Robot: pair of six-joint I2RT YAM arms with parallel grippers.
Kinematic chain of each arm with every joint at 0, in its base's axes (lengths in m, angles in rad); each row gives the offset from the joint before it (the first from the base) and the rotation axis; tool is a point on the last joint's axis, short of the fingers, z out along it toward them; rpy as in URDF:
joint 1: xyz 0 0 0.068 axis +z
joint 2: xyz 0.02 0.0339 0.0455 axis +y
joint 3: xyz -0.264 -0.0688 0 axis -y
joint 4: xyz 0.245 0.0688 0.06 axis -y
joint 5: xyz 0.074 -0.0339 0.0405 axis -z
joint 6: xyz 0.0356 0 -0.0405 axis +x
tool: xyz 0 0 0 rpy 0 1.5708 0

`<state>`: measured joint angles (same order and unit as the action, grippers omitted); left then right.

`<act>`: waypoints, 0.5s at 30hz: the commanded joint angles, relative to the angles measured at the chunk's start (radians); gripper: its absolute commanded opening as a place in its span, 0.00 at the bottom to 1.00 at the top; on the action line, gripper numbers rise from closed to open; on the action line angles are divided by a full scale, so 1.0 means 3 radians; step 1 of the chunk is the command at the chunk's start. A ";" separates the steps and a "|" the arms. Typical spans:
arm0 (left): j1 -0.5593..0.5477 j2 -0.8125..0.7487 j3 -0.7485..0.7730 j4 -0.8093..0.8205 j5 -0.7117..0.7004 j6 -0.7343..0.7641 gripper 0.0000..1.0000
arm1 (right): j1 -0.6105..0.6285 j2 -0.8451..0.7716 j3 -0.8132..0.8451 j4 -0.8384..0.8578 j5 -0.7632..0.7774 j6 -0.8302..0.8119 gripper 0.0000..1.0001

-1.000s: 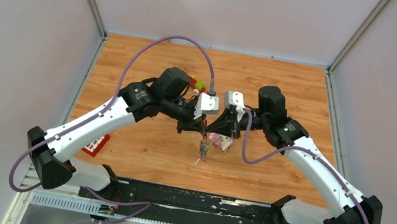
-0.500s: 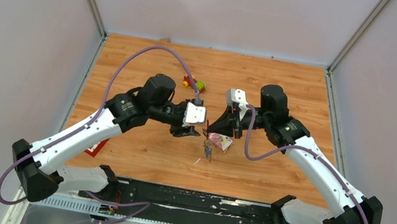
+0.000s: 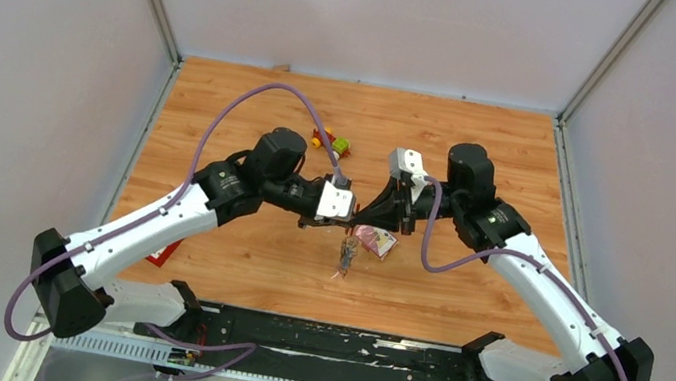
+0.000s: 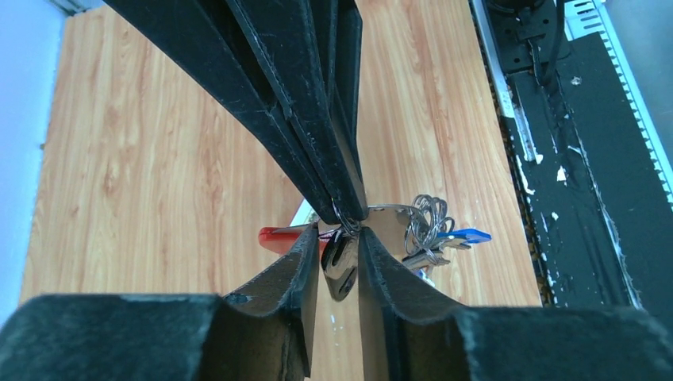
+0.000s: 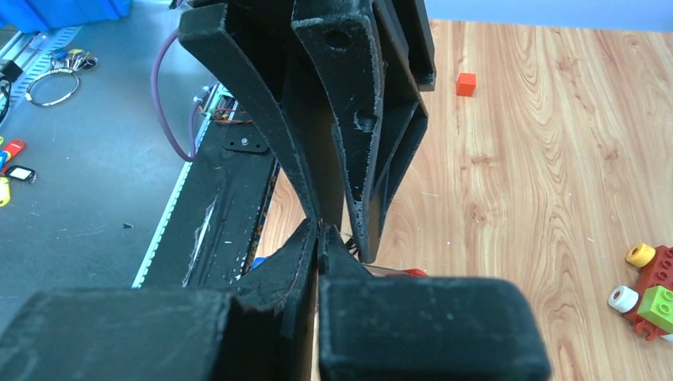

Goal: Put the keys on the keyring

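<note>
Nearest the arm bases, a flat red-and-white piece lies by the near-left edge of the worktop. Toward the middle, the keys hang in a small bunch off the wood, long axis up and down. A pink foil packet lies just beside them on the right.

Above the bunch the two arms meet tip to tip. The right gripper is clenched on the thin wire of the keyring. The left gripper has its fingers partly apart around the grey fob; whether they pinch it I cannot tell.

In the left wrist view the red fob points toward the far side, and a blue-headed key points toward the near edge.

Further back stands a toy car, and a small orange cube sits toward the left edge.
</note>
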<state>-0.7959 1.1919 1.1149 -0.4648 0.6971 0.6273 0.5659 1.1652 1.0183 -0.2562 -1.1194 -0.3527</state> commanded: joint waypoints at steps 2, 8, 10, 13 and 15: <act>0.0009 -0.0027 -0.0073 0.0115 0.0190 0.0055 0.24 | -0.0026 -0.0110 0.0071 0.0219 -0.0112 0.0047 0.00; 0.0009 -0.0057 -0.0140 0.0137 0.0190 0.0040 0.14 | -0.0034 -0.0115 0.0052 0.0226 -0.0074 0.0031 0.00; 0.0010 -0.0047 -0.0149 0.0175 0.0201 0.0008 0.14 | -0.0031 -0.0116 0.0054 0.0234 -0.0068 0.0038 0.00; 0.0009 0.0002 -0.0144 0.0272 0.0245 -0.0101 0.14 | -0.0031 -0.0111 0.0044 0.0268 -0.0059 0.0058 0.00; 0.0006 0.0058 -0.0123 0.0334 0.0292 -0.0203 0.14 | -0.0031 -0.0111 0.0027 0.0290 -0.0045 0.0073 0.00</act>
<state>-0.7914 1.1931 1.0779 -0.4187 0.7277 0.6239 0.5629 1.1610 1.0180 -0.2535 -1.1248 -0.3401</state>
